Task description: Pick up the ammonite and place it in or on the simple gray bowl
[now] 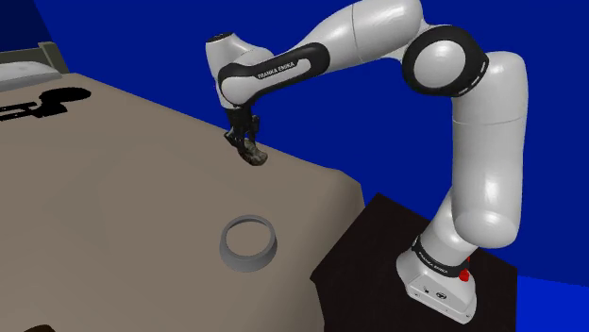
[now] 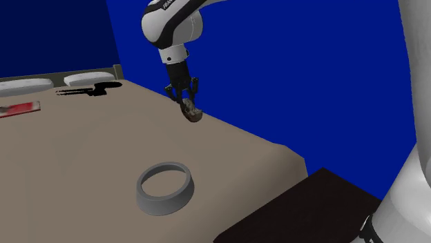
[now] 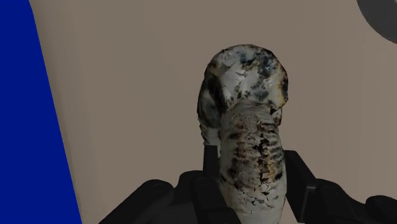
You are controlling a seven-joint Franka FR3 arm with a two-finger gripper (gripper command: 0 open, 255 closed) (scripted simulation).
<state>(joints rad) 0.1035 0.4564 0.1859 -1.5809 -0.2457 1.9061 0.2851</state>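
Observation:
The ammonite (image 3: 245, 127) is a mottled white, brown and black coiled shell. My black gripper (image 1: 247, 146) is shut on it, and the two fingers clasp the shell's sides in the wrist view. The ammonite (image 1: 255, 157) hangs just above the tan table near its far edge; it is the ammonite (image 2: 193, 112) in the second exterior view, under the gripper (image 2: 185, 98). The simple gray bowl (image 1: 248, 243) stands upright on the table, well short of the gripper toward the front. It shows as a gray ring, the bowl (image 2: 164, 188), and a slice of its rim (image 3: 380, 18) appears at the wrist view's corner.
The tan table (image 1: 113, 207) ends close behind the gripper against a blue backdrop. At the far left lie a black object (image 2: 93, 89), pale cushions (image 2: 86, 78) and a red item (image 2: 19, 108). The dark stand (image 1: 396, 273) sits beside the table's right edge.

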